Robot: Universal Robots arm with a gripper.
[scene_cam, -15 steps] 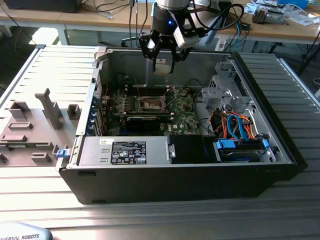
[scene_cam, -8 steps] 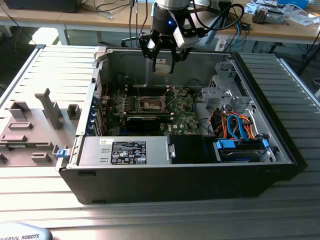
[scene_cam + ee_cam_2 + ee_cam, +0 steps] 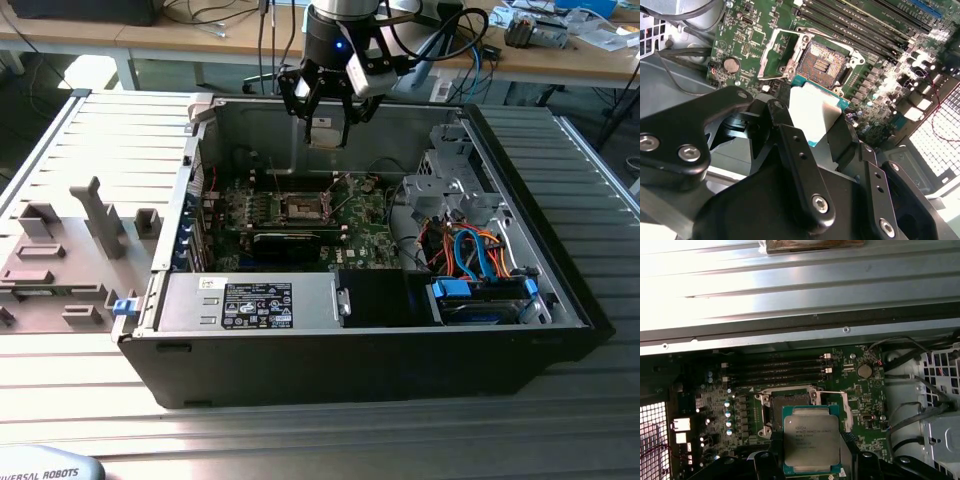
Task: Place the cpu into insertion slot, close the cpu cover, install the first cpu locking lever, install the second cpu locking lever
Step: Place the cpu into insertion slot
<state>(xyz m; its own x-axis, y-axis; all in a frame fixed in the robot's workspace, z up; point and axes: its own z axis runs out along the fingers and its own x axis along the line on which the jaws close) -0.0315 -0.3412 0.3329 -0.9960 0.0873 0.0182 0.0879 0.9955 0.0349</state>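
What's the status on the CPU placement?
Gripper shut on the cpu, over the open computer case. Insertion slot bare, cpu cover open beside it. Nothing seen blocking the slot.

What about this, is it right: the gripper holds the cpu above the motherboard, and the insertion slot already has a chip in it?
Not quite. The gripper does hold the cpu above the motherboard, but the insertion slot is empty; the second wrist view shows its bare contacts.
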